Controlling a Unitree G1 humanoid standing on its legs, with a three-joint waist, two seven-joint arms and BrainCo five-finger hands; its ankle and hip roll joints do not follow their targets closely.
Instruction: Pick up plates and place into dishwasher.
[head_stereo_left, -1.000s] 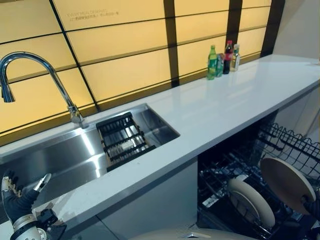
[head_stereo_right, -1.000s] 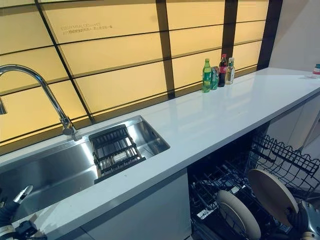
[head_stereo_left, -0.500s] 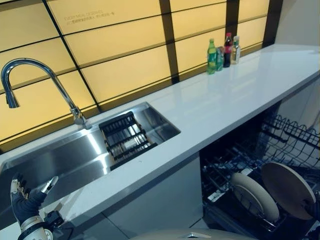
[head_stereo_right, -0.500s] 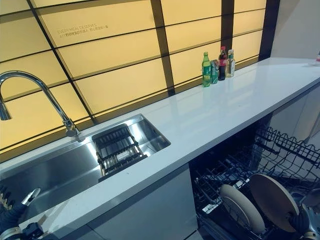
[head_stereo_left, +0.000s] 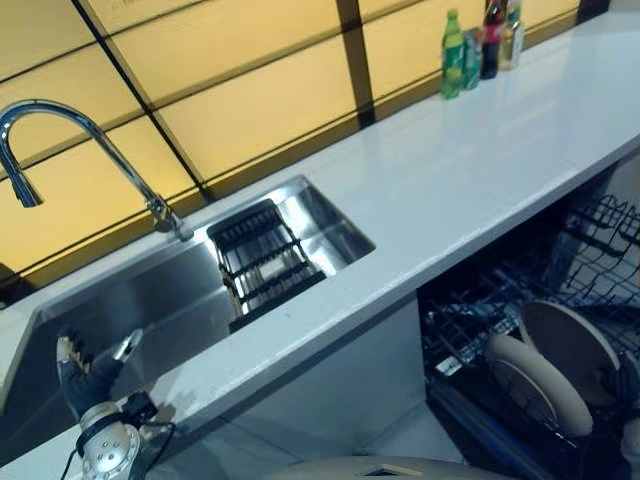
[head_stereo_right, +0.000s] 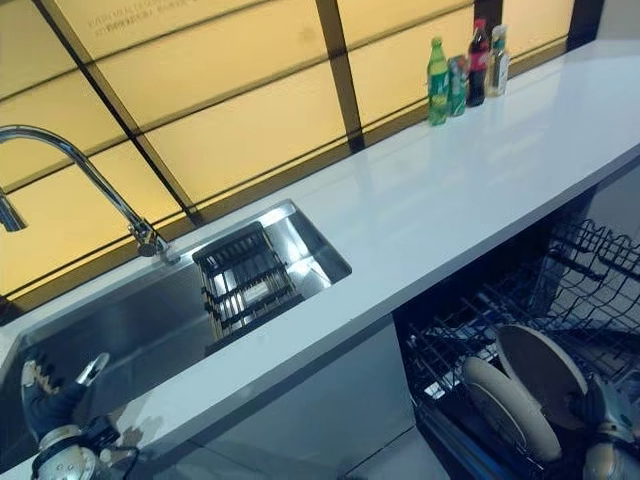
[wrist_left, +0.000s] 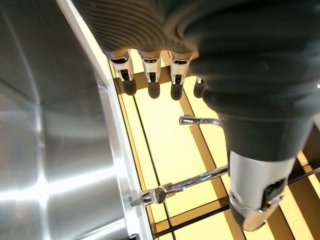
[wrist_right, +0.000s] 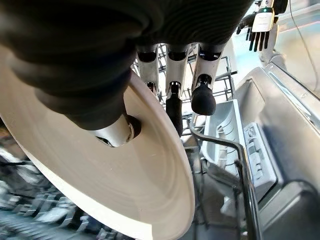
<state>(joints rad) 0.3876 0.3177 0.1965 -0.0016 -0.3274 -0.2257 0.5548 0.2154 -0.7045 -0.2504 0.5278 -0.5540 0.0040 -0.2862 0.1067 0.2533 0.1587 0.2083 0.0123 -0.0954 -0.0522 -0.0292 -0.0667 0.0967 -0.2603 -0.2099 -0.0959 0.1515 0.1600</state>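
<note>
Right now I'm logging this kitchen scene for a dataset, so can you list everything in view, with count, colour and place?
Plates: two, cream. One is pinched on edge by the right hand over the dishwasher rack; the other stands in the rack beside it.
Dishwasher rack: one, black wire, pulled out under the counter.
Counter: one, white, running along the wall.
Sink: one, steel, set in the counter.
Drain rack: one, black, inside the sink at its dishwasher end.
Faucet: one, chrome, arched, behind the sink.
Bottles: a small group, one green and one dark with a red cap, at the wall on the counter's far end.
Wall panels: yellow, dark frames.
Left hand: open, over the sink.
Right hand: shut on the plate.
</note>
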